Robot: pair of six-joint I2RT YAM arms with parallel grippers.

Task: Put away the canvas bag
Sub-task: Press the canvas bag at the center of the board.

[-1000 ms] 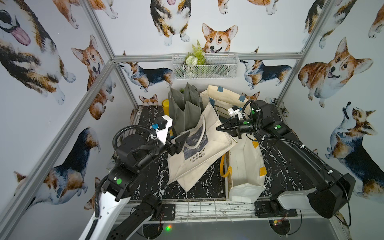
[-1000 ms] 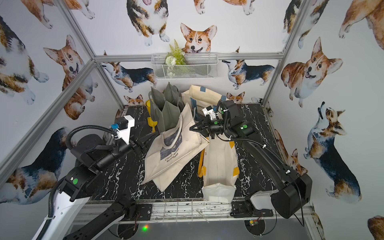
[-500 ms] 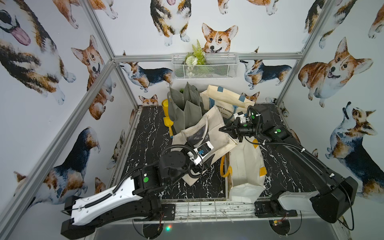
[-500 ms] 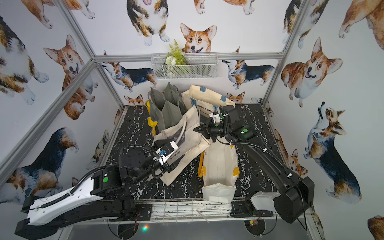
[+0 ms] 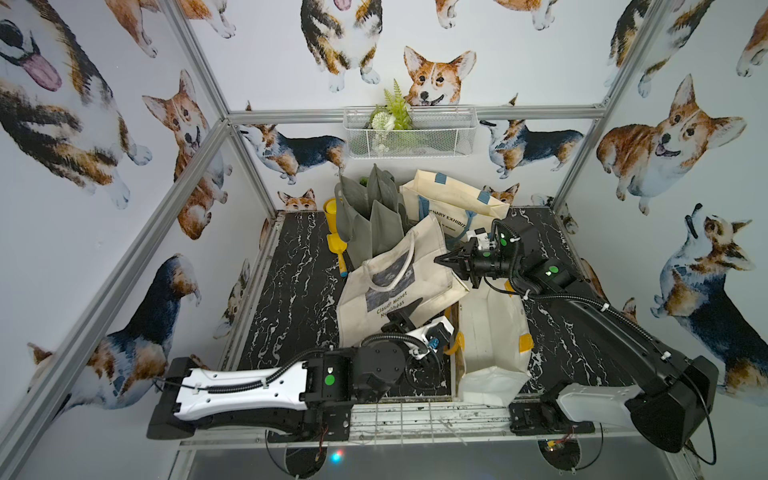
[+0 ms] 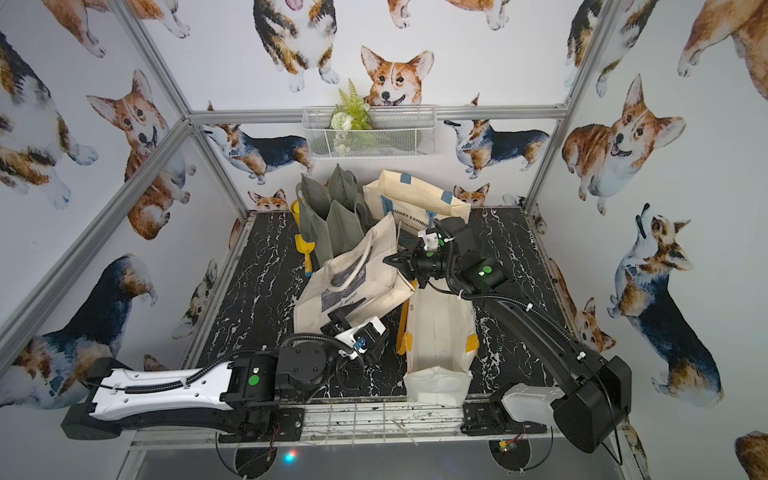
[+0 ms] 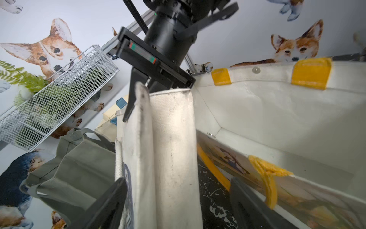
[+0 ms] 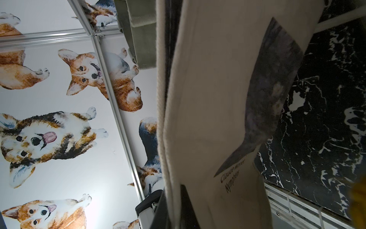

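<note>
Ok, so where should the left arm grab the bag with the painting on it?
Probably the bottom fold of the canvas bag, coming up from underneath on the robot's side. The right tool is shut on its top edge, so the bag hangs flat and folded. In the left wrist view its thin lower edge runs between the open fingers of the left tool.

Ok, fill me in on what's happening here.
The right tool is shut on the top edge of the printed canvas bag, holding it up. The left tool is open low down, its jaws either side of the bag's bottom end, not gripping. An open white bag with yellow handles lies beside it.
</note>
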